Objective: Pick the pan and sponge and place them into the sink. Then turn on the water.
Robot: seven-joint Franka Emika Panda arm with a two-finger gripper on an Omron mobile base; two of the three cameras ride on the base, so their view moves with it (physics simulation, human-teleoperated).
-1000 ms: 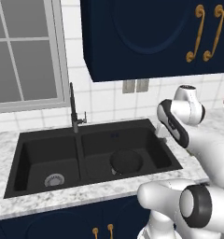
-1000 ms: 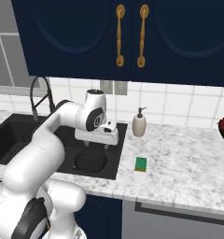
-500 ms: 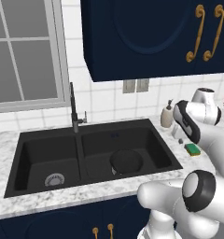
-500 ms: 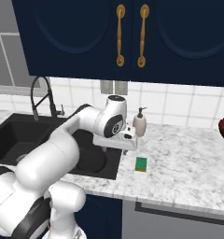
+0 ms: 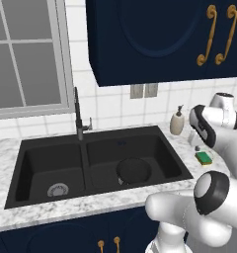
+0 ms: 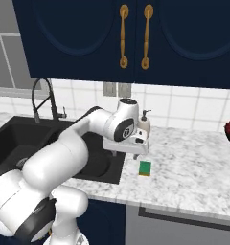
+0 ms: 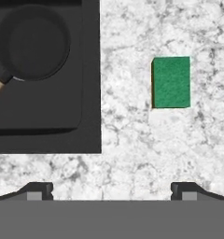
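Two-finger gripper spread wide, holding nothing — above marble counter near small green rectangular sponge; round black frying pan in black sink.

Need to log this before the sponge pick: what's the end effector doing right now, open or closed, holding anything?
End effector: open and empty, fingertips spread wide over the counter, short of the sponge.
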